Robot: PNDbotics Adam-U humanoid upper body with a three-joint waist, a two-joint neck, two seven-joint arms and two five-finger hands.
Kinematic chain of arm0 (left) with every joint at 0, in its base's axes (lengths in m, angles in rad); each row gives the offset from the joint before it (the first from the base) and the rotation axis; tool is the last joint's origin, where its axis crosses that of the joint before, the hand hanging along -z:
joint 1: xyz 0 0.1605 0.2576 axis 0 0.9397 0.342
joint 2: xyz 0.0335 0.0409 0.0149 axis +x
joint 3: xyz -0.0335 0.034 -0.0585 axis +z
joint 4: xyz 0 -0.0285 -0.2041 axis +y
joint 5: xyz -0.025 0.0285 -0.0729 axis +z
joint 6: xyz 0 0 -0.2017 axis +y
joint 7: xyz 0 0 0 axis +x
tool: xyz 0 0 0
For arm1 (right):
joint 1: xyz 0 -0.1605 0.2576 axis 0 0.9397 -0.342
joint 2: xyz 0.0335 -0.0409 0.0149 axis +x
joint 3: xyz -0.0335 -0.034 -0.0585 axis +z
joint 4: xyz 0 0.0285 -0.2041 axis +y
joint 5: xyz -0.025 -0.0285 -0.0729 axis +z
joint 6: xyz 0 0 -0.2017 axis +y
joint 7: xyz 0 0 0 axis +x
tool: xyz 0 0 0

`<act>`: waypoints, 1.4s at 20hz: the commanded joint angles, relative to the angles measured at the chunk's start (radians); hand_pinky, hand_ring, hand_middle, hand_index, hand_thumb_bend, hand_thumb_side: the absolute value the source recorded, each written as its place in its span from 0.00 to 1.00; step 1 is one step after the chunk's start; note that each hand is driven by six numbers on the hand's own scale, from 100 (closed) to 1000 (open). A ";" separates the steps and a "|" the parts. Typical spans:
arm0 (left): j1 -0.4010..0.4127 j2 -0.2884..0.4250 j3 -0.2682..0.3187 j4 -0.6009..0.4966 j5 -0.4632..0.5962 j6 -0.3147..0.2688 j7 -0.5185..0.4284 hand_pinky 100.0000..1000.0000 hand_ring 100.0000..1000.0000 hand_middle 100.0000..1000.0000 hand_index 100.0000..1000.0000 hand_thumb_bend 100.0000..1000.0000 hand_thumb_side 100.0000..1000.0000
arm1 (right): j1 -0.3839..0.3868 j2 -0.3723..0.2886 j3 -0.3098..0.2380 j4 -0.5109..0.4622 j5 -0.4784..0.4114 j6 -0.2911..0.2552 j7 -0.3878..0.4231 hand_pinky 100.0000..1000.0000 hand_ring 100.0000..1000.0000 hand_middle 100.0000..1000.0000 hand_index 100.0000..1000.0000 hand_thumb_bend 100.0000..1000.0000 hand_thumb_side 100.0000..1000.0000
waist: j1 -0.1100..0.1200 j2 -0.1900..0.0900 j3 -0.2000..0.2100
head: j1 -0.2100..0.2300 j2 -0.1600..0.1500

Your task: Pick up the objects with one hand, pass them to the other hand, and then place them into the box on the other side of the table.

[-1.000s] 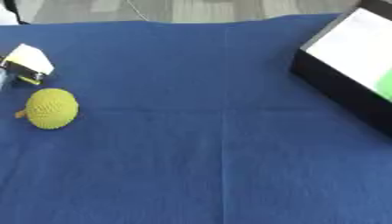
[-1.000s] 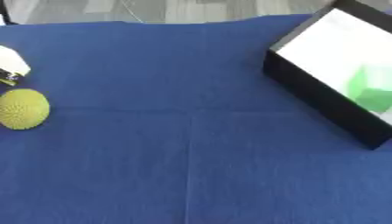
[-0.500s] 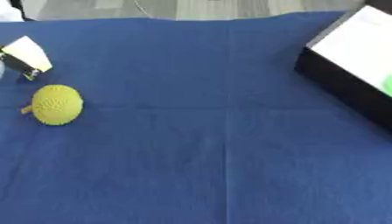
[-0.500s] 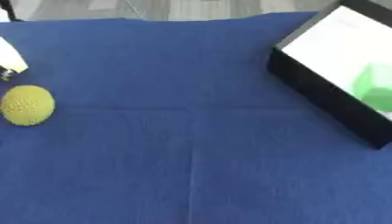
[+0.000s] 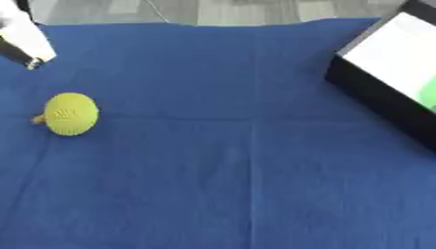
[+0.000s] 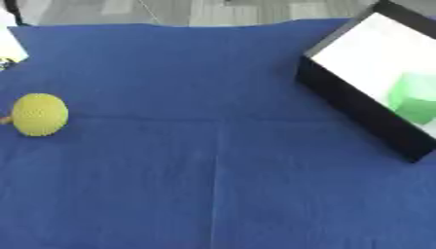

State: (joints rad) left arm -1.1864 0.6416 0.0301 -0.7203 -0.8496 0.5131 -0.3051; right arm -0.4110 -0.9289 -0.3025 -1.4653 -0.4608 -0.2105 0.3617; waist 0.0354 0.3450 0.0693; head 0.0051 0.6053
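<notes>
Table covered in plain deep blue cloth with faint fold creases. Ball yellow, bumpy dotted texture. Box black outside, white inside, green object in it. White and black item far left. Grey floor beyond.

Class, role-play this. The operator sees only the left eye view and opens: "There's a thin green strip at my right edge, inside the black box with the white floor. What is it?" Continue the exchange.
Observer: In the right eye view it is a pale green blocky object lying on the white floor of the black open box.
Operator: The box's dark front wall runs off my picture. Where does it end?
Observer: Its near corner shows here, resting on the blue cloth, far to the right of the yellow knobbly ball.
</notes>
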 commanded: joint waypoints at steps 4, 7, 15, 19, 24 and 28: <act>0.010 0.022 -0.055 -0.125 0.042 -0.072 -0.034 0.68 0.70 0.56 0.49 0.31 0.02 | -0.030 -0.070 0.007 -0.007 -0.053 -0.002 -0.009 0.90 1.00 0.86 0.86 0.00 0.22 | -0.020 -0.062 0.009 | -0.033 0.015; 0.031 0.007 -0.078 -0.182 0.085 -0.099 -0.047 0.67 0.69 0.56 0.49 0.29 0.03 | -0.057 -0.082 0.022 -0.015 -0.074 -0.004 -0.016 0.89 1.00 0.86 0.86 0.00 0.19 | -0.022 -0.076 0.014 | -0.045 0.022; 0.085 -0.065 -0.120 -0.301 0.241 -0.168 -0.028 0.66 0.68 0.54 0.49 0.24 0.07 | -0.152 -0.090 0.085 -0.025 -0.089 -0.017 -0.006 0.89 1.00 0.86 0.86 0.00 0.13 | -0.025 -0.098 0.016 | -0.071 0.034; 0.088 -0.068 -0.126 -0.305 0.259 -0.170 -0.019 0.63 0.67 0.52 0.49 0.20 0.10 | -0.159 -0.089 0.090 -0.023 -0.088 -0.019 -0.003 0.89 1.00 0.87 0.86 0.00 0.10 | -0.026 -0.100 0.015 | -0.072 0.034; 0.130 -0.166 -0.166 -0.404 0.321 -0.231 0.001 0.62 0.66 0.51 0.48 0.17 0.09 | -0.244 -0.040 0.186 -0.066 -0.034 -0.033 0.058 0.89 1.00 0.87 0.86 0.00 0.09 | -0.035 -0.114 0.013 | -0.098 0.060; 0.181 -0.254 -0.172 -0.469 0.353 -0.293 0.064 0.62 0.65 0.51 0.48 0.18 0.08 | -0.268 -0.027 0.223 -0.045 0.019 -0.068 0.098 0.89 1.00 0.87 0.86 0.00 0.08 | -0.033 -0.117 0.025 | -0.110 0.070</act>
State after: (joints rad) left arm -0.9905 0.3917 -0.1432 -1.1540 -0.5077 0.2400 -0.2582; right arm -0.6618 -0.9310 -0.0807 -1.5073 -0.4589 -0.2682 0.4475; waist 0.0117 0.2700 0.0941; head -0.0999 0.6723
